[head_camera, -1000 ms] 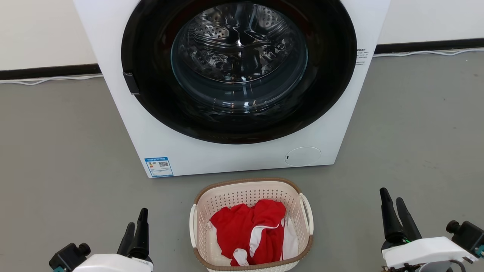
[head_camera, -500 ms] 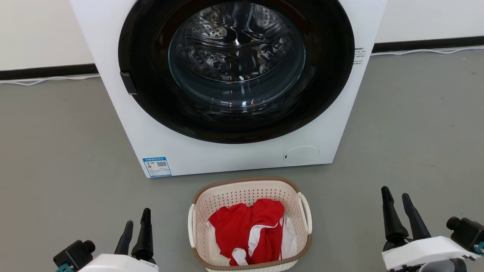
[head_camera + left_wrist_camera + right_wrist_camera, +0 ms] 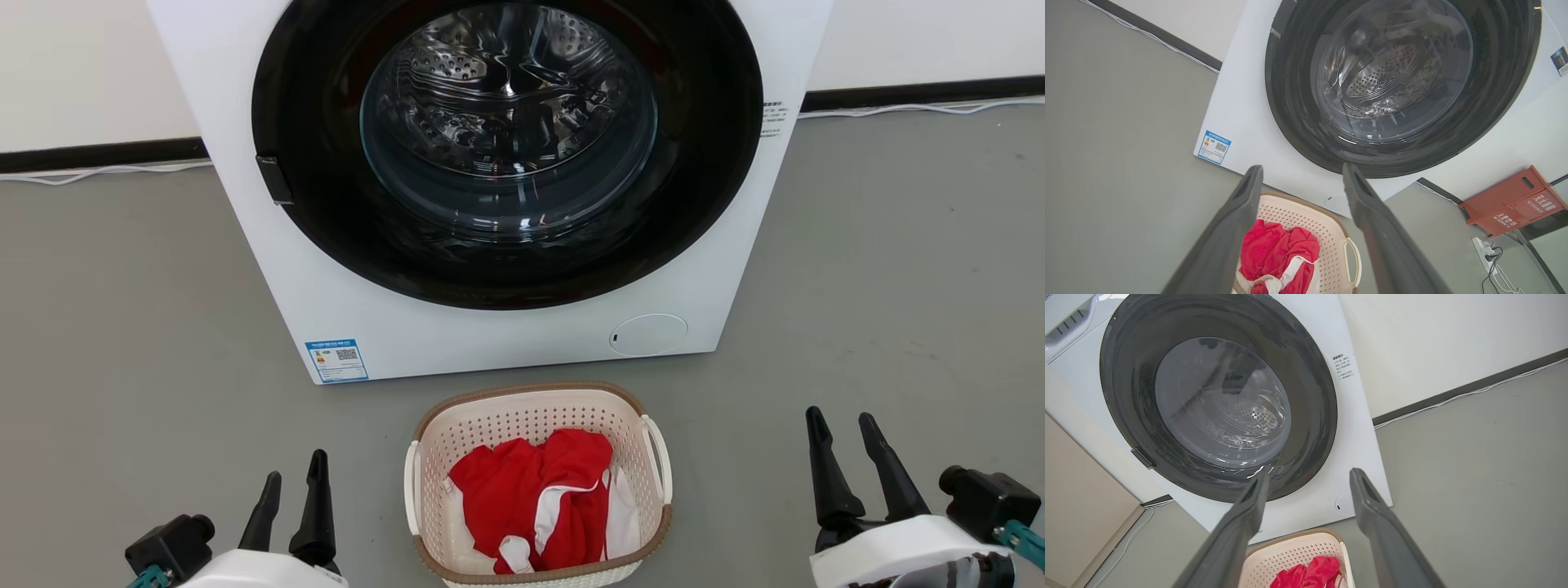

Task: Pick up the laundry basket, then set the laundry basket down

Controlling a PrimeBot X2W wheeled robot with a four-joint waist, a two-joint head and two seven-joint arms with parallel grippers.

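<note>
1. Where the floor [image 3: 122,343] meets the washer [image 3: 326,286], we see the basket [image 3: 490,429] standing upright, just in front of the washer's white front and below its round door [image 3: 506,147].
2. In the head view we find the basket between our two grippers, touched by neither.
3. Our left gripper [image 3: 295,467] hovers to the basket's left, near but clear of the left handle [image 3: 411,482]. It is spread and holds nothing.
4. Our right gripper [image 3: 839,416] sits farther out on the other side, well apart from the right handle [image 3: 663,457]. It is likewise spread and empty.
5. Both grippers point toward the washer, running alongside the basket rather than into it.
6. In the left wrist view we see the basket low down, between the parted fingers [image 3: 1229,228] and beyond them.
7. In the right wrist view the basket's far end shows at the bottom edge, again between the two fingers.
8. Red and white clothes [image 3: 531,490] lie heaped inside the basket, below its brown rim [image 3: 531,387].
</note>
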